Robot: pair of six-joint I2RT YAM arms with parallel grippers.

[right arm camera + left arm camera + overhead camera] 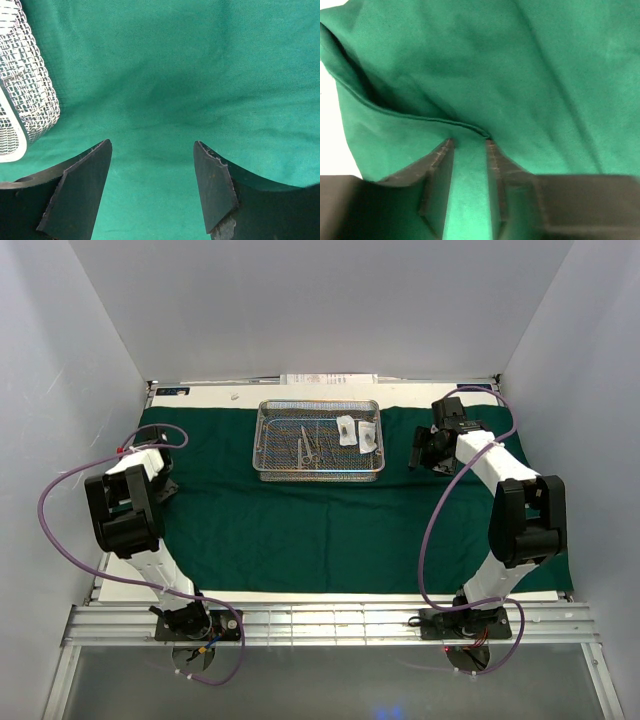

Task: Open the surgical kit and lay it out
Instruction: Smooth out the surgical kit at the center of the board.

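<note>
The drape [330, 530] lies spread over most of the table, its long axis left to right. The wire-mesh tray [320, 476] sits on it at the far middle, long side also left to right. Inside lie the slim scissors and forceps [306, 445], pointing near to far, and to their right two clear packets [357, 432].

The right gripper [151, 143] hovers over bare cloth just right of the tray's right end, its jaws wide with nothing between them (the mesh wall shows at the left edge of its wrist view). This arm is much the nearer to the tray, so lifting out the contents probably means reaching left.

The left gripper [469, 143] is well apart from the tray, at the drape's left edge. Its jaws stand narrow, with a raised hem fold at their tips. Whether they pinch the cloth I cannot tell. Pulling that fold leftward would likely flatten the edge.
</note>
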